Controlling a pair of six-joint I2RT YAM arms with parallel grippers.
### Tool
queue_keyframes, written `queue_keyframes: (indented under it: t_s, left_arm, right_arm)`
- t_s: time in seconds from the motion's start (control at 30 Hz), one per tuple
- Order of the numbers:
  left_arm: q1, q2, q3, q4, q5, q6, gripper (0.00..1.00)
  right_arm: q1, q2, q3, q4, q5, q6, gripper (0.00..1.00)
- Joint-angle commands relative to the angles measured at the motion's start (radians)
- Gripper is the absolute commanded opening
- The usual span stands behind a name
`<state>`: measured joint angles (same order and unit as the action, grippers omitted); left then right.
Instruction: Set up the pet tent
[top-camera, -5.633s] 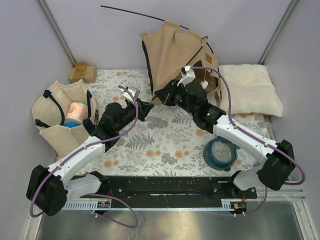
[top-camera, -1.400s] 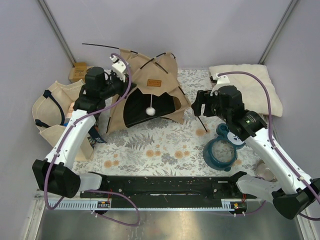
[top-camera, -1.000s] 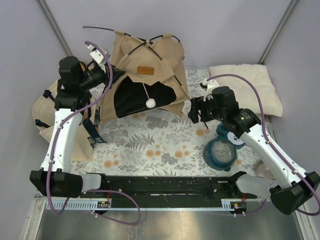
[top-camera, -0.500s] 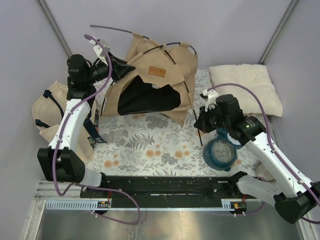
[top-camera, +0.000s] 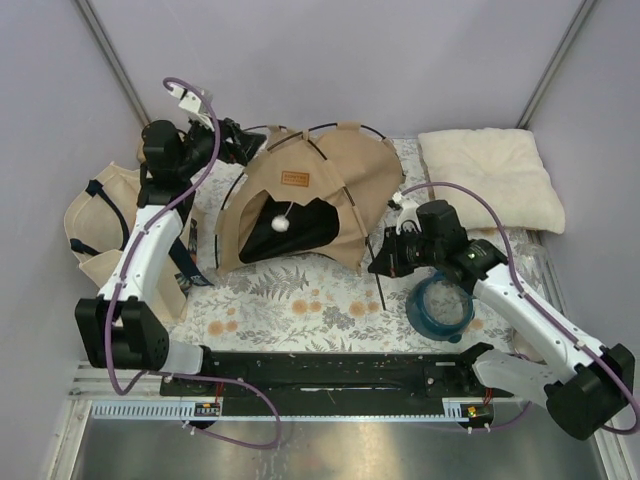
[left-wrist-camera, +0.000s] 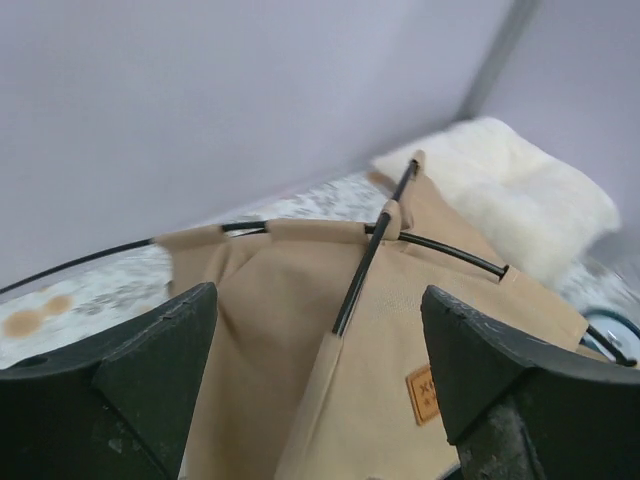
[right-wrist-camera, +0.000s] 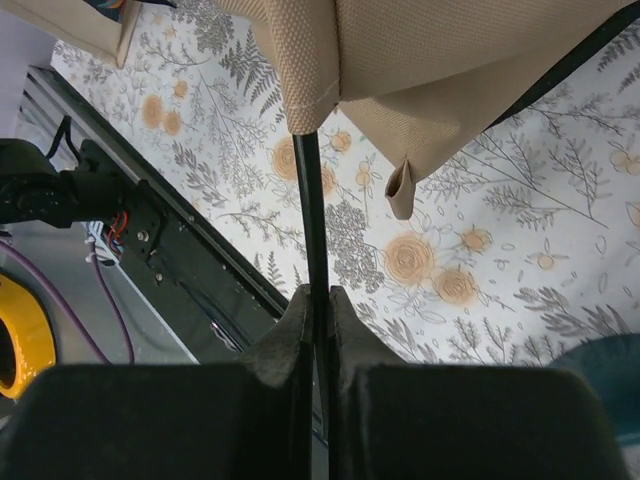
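1. The pet tent (top-camera: 310, 200) stands in the middle of the worktop (top-camera: 300, 300), close to the far edge.
2. The tote bag (top-camera: 95, 215) sits at the left edge.
3. The pillow (top-camera: 490, 175) lies in the far right corner.
4. The bowl (top-camera: 440, 305) sits in front of the pillow.
5. The right gripper (top-camera: 380, 268) is between tent and bowl, pinching a pole (right-wrist-camera: 309, 200) at the tent's front right corner.
6. The left gripper (top-camera: 248, 143) is behind the tent's left side.

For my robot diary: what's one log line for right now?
tan canvas pet tent: upright | right gripper: shut on thin dark tent pole | left gripper: open, near tent top
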<state>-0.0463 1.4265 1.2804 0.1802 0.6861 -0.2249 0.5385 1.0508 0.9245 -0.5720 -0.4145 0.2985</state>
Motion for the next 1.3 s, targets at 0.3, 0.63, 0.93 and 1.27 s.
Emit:
queue_keyframes:
  t_s: [0.3, 0.63, 0.93, 1.27]
  left_arm:
    - [-0.016, -0.38, -0.182, -0.15, -0.238, -0.094, 0.86]
    - [-0.3, -0.59, -0.668, 0.089, -0.272, -0.274, 0.84]
    - [-0.547, -0.444, -0.776, 0.378, -0.427, -0.208, 0.85]
    - [-0.626, -0.285, -0.667, 0.335, -0.592, -0.129, 0.67]
  right_arm:
    - [0.135, 0.161, 0.137, 0.27, 0.124, 0.165, 0.0]
    - [0.15, 0.209, 0.298, 0.255, 0.163, 0.301, 0.0]
    - [0.153, 0.253, 0.41, 0.227, 0.184, 0.418, 0.0]
    - [0.153, 0.272, 0.432, 0.238, 0.2, 0.433, 0.0]
